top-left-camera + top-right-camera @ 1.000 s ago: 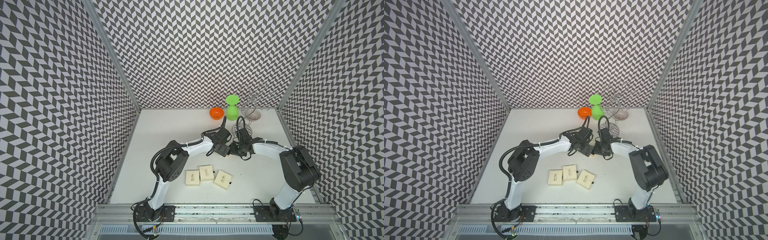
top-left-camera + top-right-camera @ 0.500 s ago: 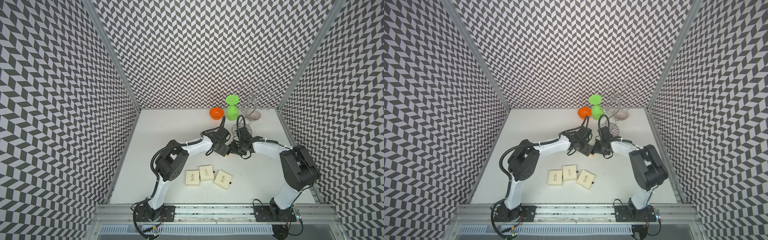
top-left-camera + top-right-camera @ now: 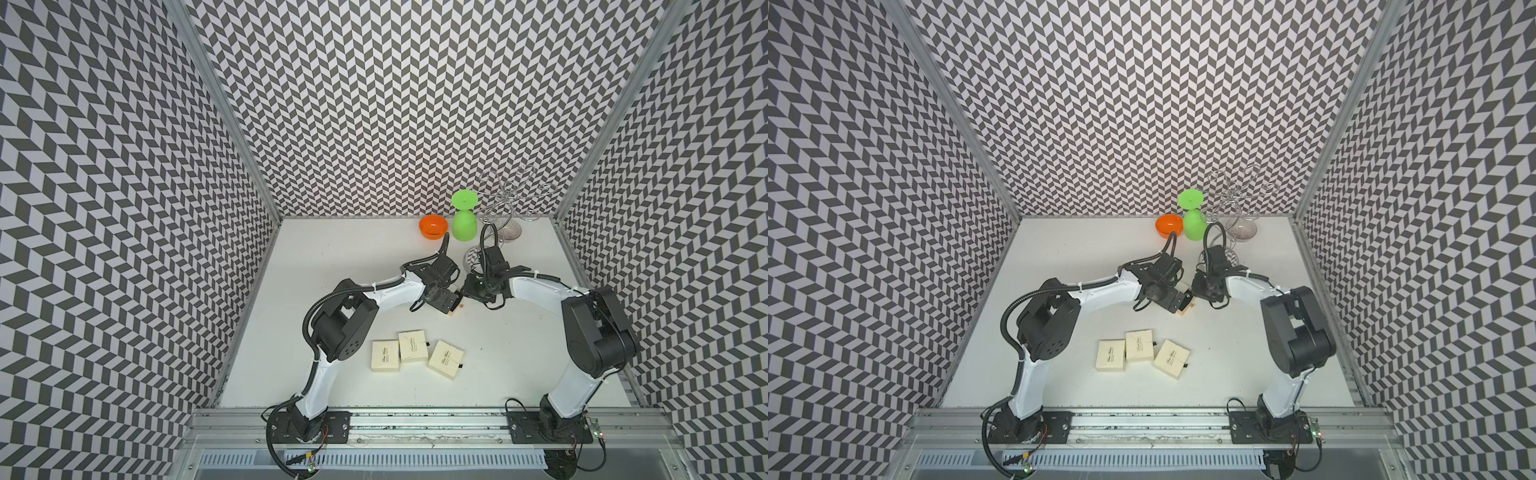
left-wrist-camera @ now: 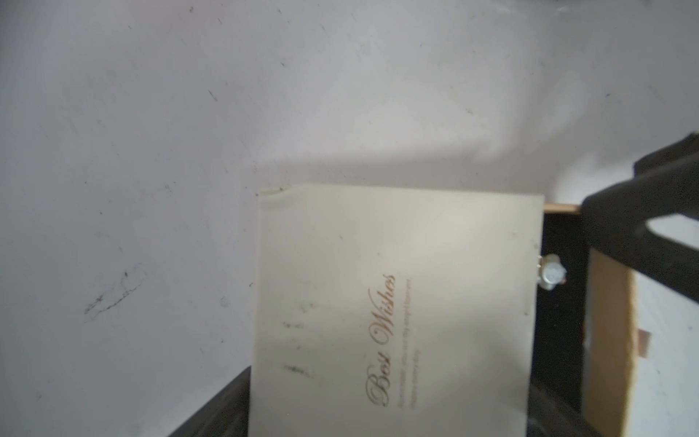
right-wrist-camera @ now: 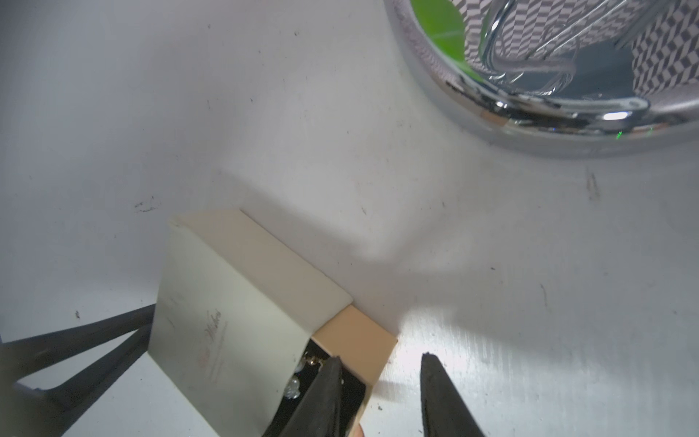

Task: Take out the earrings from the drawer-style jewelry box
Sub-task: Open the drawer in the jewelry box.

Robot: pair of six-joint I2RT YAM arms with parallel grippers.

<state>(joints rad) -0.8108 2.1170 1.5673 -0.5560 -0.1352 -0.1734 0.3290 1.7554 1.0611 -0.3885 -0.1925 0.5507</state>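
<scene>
While bracketed by the left pincer (image 3: 451, 301), the jewelry box (image 4: 393, 302) is being straddled at its drawer wall (image 5: 359, 340) by the half-open right pincer (image 5: 380, 358).

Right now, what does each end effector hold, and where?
Right end effector: nothing; its open jaws straddle the front wall of the tan drawer. Left end effector brackets the cream cardboard jewelry box; clamping unclear.

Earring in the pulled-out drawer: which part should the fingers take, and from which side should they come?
Probably the earring's round silvery head, from above at the drawer's pulled-out end: it lies on the black lining tight against the cream sleeve, which blocks the other side.
</scene>
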